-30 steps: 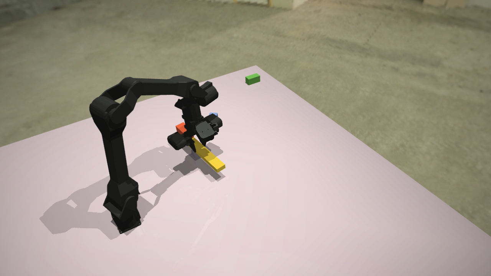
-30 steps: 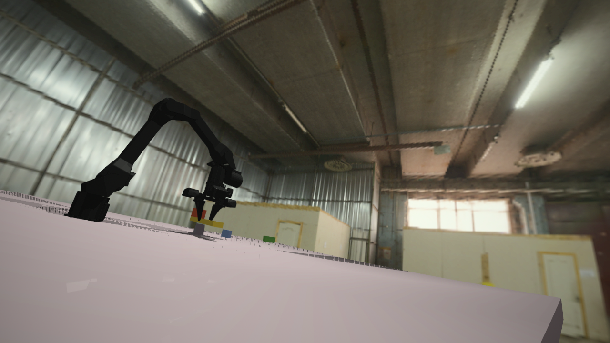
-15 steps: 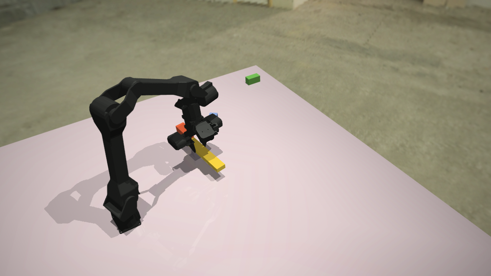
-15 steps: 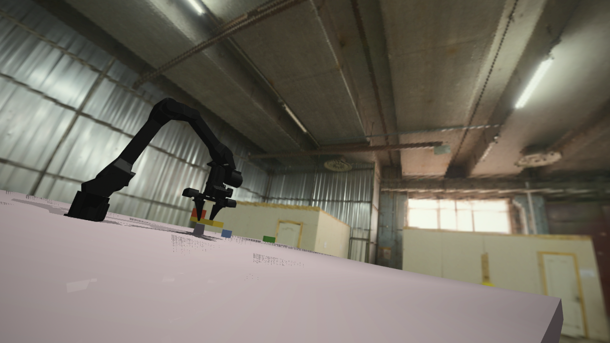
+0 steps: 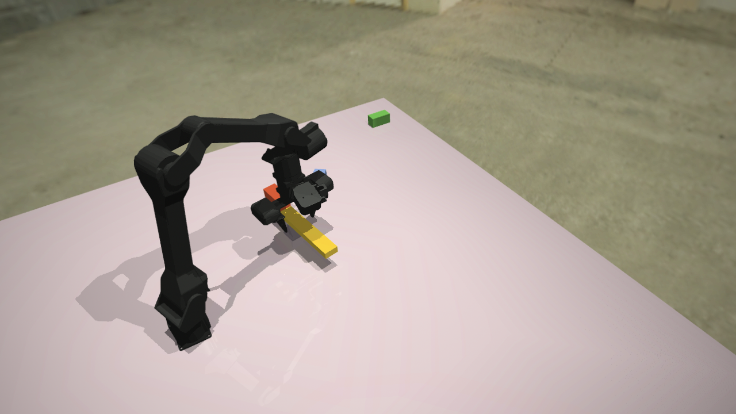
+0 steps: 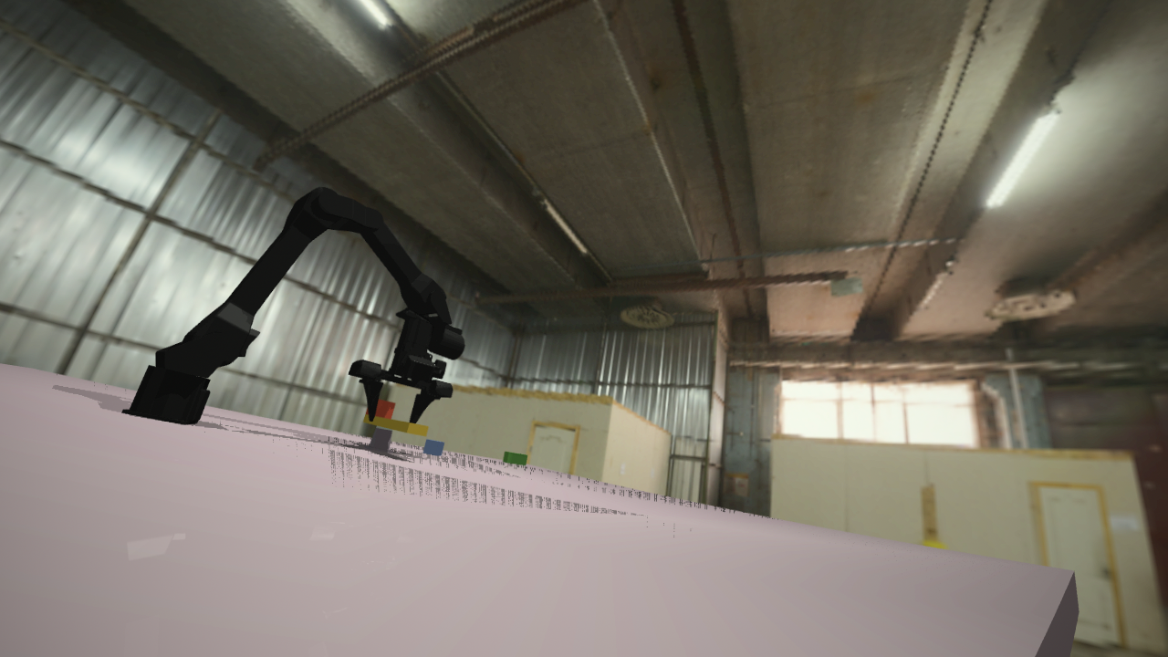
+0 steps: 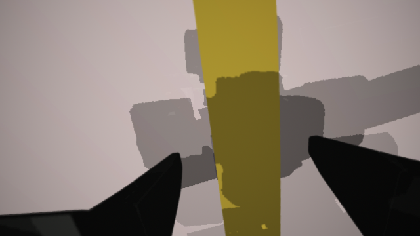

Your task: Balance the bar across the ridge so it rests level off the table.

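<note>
The long yellow bar [image 5: 325, 245] [image 6: 417, 429] [image 7: 239, 42] lies across the top of the grey ridge [image 6: 380, 441], looking about level. Its near end is raised off the table, with its shadow apart from it in the top view. My gripper [image 5: 299, 223] [image 6: 394, 421] [image 7: 244, 152] is open around the bar. In the wrist view a gap shows between each fingertip and the bar's sides. The ridge is mostly hidden under the bar in the wrist view, and the bar's far end is partly hidden by the gripper in the top view.
A red block [image 5: 271, 192] [image 6: 384, 407] is close by the bar's far end; whether they touch is unclear. A blue block [image 5: 319, 171] [image 6: 433, 446] sits behind the gripper. A green block [image 5: 378, 119] [image 6: 514, 458] stands near the table's far corner.
</note>
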Controlling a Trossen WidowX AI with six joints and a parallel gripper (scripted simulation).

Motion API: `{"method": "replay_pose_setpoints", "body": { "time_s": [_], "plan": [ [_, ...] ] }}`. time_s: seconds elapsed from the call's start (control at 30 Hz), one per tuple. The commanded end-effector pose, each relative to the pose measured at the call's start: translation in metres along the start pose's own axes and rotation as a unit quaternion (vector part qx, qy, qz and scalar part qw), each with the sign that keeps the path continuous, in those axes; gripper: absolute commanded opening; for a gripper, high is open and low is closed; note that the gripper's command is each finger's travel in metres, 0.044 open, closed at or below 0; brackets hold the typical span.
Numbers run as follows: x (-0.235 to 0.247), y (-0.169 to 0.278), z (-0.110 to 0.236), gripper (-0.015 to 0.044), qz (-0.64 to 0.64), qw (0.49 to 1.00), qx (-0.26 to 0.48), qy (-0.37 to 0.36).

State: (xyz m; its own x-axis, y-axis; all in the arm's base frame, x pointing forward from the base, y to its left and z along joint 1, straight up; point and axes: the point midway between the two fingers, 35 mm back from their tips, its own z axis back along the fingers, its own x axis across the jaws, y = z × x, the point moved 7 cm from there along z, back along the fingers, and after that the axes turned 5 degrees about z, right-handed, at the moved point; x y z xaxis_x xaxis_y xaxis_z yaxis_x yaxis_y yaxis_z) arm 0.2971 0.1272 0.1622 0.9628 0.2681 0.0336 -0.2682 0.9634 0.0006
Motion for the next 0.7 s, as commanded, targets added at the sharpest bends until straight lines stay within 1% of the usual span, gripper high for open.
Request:
{"method": "replay_pose_setpoints", "body": {
  "time_s": [0.0, 0.1, 0.13, 0.33, 0.4, 0.67],
  "plan": [
    [0.000, 0.000, 0.000, 0.0440, 0.000, 1.000, 0.000, 0.001],
    [0.000, 0.000, 0.002, 0.0440, 0.000, 1.000, 0.000, 0.001],
    [0.001, 0.000, 0.008, 0.0440, 0.000, 1.000, 0.000, 0.001],
    [0.003, 0.000, 0.082, 0.0440, 0.000, 1.000, 0.000, 0.000],
    [0.001, 0.000, 0.098, 0.0440, 0.000, 1.000, 0.000, 0.000],
    [0.001, 0.000, 0.100, 0.0440, 0.000, 1.000, 0.000, 0.000]
  ]
}}
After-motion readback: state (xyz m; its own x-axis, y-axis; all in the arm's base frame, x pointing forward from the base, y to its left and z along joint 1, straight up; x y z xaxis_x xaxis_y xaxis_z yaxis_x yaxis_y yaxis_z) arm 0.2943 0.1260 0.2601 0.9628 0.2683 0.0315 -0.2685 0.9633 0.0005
